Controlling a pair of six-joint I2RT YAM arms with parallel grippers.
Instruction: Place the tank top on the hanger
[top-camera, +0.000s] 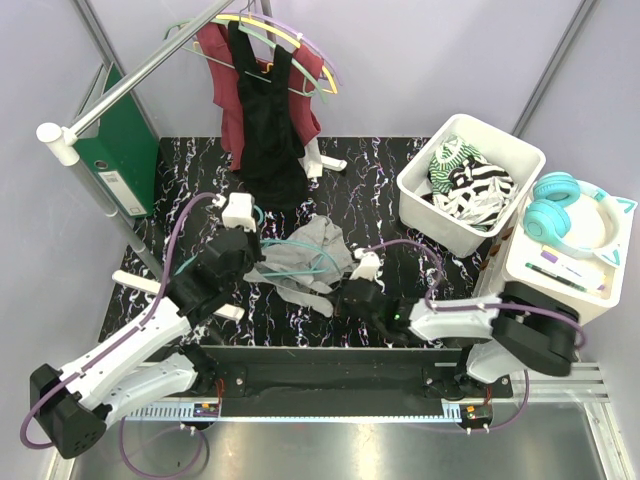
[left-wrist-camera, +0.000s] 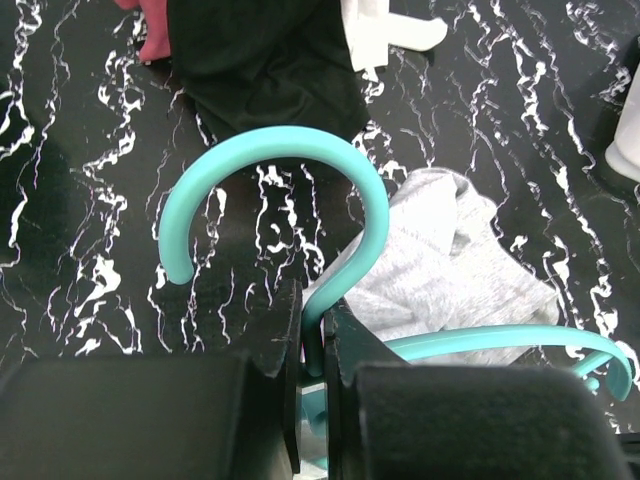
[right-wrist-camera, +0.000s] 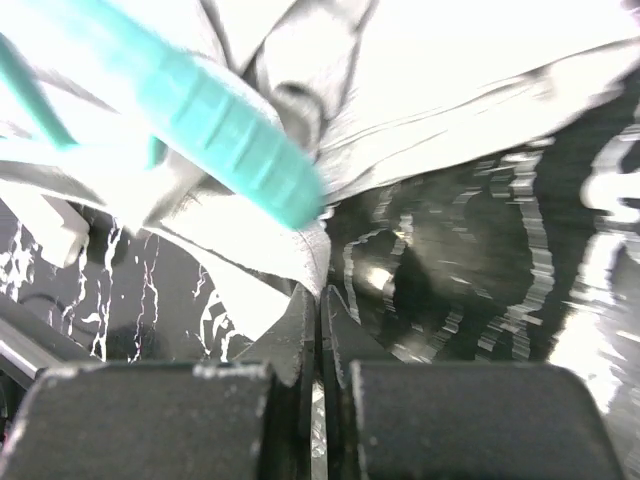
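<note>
Down on the black table (top-camera: 400, 165), the grey tank top (top-camera: 318, 240) lies in a crumpled heap near the middle. The teal hanger (left-wrist-camera: 290, 148) is held up above it, with its wide arms over the cloth and its hook pointing up and to the far side.

The left claw (left-wrist-camera: 313, 345) is closed tight on the hanger's thin neck, just under the hook. The hook curves up and away from the claw, over bare table.

The right claw (right-wrist-camera: 320, 305) is low at the near right edge of the tank top. Its two fingers are pressed together with no gap. A corner of grey cloth comes right down to the tips. I cannot tell if the cloth is pinched between them or only touching. One end of the hanger is just past the tips.

At the far side, a black top (top-camera: 268, 120) and a maroon top (top-camera: 232, 115) hang on a rail. A white bin (top-camera: 428, 215) of striped clothes sits at the far right, with teal headphones (top-camera: 555, 215) beside it.
</note>
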